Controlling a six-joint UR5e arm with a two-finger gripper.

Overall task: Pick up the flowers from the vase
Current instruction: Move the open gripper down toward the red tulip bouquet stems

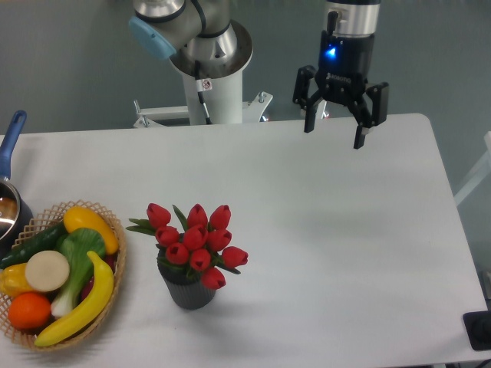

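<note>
The flowers (pixel 196 239), a bunch of red tulip buds with green leaves, stand upright in the vase (pixel 186 291), a small dark grey ribbed pot at the front left of the white table (pixel 345 253). The stems are hidden inside the vase. My gripper (pixel 334 136) hangs above the far edge of the table, well to the right of and behind the flowers. Its fingers are spread open and hold nothing.
A woven wicker basket (pixel 116 268) with a banana, an orange, a yellow pepper and a green leafy vegetable sits at the front left edge. A blue-handled metal pot (pixel 9 195) is at the left edge. The robot base (pixel 215 77) stands behind the table.
</note>
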